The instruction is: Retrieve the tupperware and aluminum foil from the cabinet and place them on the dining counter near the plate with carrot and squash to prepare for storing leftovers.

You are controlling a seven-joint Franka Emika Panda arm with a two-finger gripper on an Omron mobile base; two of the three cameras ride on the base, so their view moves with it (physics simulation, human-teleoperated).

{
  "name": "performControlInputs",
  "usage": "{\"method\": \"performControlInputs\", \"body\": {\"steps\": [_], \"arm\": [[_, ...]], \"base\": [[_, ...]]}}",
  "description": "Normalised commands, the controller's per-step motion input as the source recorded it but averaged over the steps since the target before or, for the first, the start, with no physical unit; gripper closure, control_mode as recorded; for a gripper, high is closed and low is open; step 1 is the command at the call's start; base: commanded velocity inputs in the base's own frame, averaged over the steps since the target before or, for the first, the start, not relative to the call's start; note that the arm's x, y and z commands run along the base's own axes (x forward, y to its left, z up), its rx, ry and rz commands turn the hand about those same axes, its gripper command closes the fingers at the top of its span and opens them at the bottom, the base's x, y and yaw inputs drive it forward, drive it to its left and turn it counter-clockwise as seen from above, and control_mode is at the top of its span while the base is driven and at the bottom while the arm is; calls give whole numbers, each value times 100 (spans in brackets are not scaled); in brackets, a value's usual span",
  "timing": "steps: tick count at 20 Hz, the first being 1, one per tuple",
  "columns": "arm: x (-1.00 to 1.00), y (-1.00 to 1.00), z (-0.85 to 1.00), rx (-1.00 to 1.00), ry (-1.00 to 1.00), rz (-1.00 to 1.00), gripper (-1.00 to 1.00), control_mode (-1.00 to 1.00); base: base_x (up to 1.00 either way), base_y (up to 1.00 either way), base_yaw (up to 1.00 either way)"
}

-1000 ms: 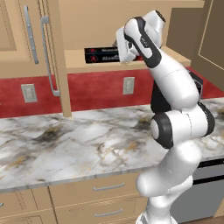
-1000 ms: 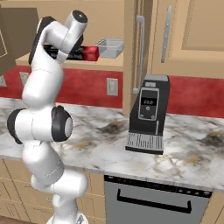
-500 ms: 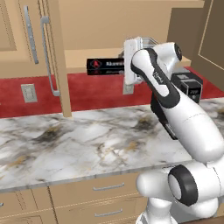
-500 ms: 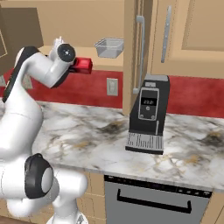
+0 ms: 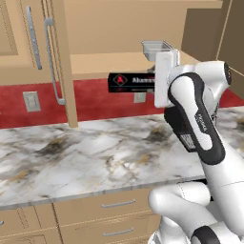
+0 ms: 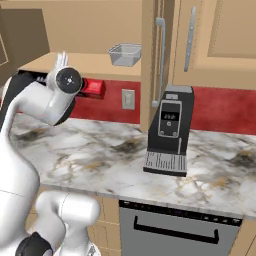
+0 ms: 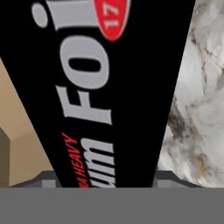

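Tool [image 5: 159, 81] pinches the long black aluminum foil [image 5: 131, 82] box over veined marble.

On the black face of the aluminum foil [image 7: 105, 87], large white letters "Fo" and, below them, "um" are read in the hand view, with small red lettering "RA HEAVY" alongside. A red round logo at the frame's top carries "17". In the left base view, white lettering beginning "Alum" is made out on the box.

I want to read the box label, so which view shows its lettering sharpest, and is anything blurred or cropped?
Hand view: the aluminum foil looms close, letters large, soft-edged and cropped. Left base view: small lettering partly hidden by the arm. Right base view: just its red end.
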Motion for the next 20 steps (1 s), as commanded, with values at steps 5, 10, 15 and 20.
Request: {"method": "performControlInputs", "body": {"steps": [5,10,15,20], "arm": [[-100,-33,14,-2,14,-1,100,-100],[-32,-4,12,-1,14,-2,100,-100],[4,0,0,0,4,0,100,100],[0,0,0,0,0,0,100,100]], "base": [[0,0,0],[0,0,0],[-23,0,3],[-100,15,24]]}}
